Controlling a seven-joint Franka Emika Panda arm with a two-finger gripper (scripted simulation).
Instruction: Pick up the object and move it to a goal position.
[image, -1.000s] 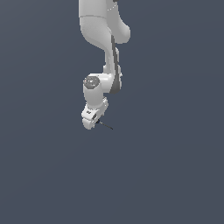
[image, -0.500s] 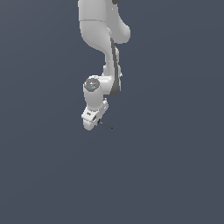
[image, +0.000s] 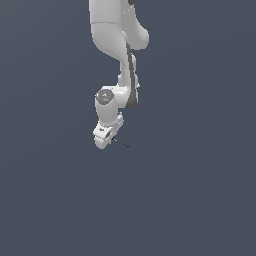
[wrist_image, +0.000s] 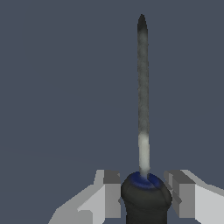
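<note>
Matte grey ground, white claw (wrist_image: 144, 199), needle-thin rod (wrist_image: 142, 96)

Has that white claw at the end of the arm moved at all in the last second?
No, not noticeably. In the exterior view the gripper sits at the same spot in the frame, with the thin black rod still poking out beside it.

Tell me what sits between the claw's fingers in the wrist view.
The dark, blue-topped knob of the thin rod sits between the claw's fingers, and the rod points away from the camera. The knob's lower end is cut off; finger contact can't be confirmed.
</note>
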